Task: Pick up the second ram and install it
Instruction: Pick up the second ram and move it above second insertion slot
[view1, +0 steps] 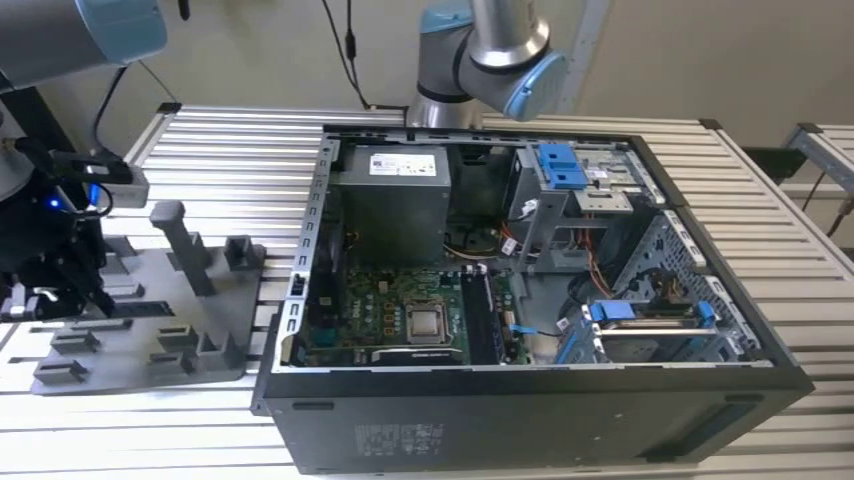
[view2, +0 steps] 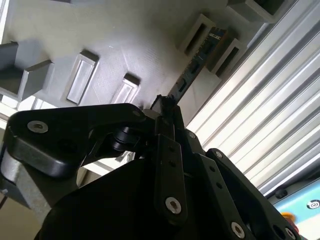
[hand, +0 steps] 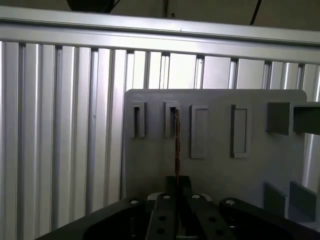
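the fingers (view2: 166, 120) are pressed close together with the near end of the second ram (view2: 197, 62) caught between them, as both wrist views show. seen edge-on in the first wrist view, the second ram (hand: 177, 142) is a thin line running straight out from the fingers (hand: 171, 189) to a slotted block (hand: 172, 119). its far end sits at that slot.

the slotted block is one of a row of raised grey blocks on the grey fixture plate (hand: 215, 175). empty slots lie on either side of the ram. in the second wrist view the stick passes between two such blocks (view2: 227, 50) near the plate's rim.

in the exterior view the gripper (view1: 60, 290) hangs low over the fixture plate (view1: 200, 300). the plate lies on the slatted metal desk (view1: 747, 200), near the desk edge at the exterior view's left.

a tall grey post (view1: 174, 235) and shorter uprights stand on the plate between the gripper and the open computer case (view1: 534, 420). the case lies on its side toward the desk's middle. its near wall (view1: 314, 230) rises beside the plate.

inside it are the motherboard (view1: 387, 310), a grey power supply (view1: 394, 200) and blue drive clips (view1: 561, 165). the arm's base (view1: 481, 50) stands at the far desk edge behind the case.
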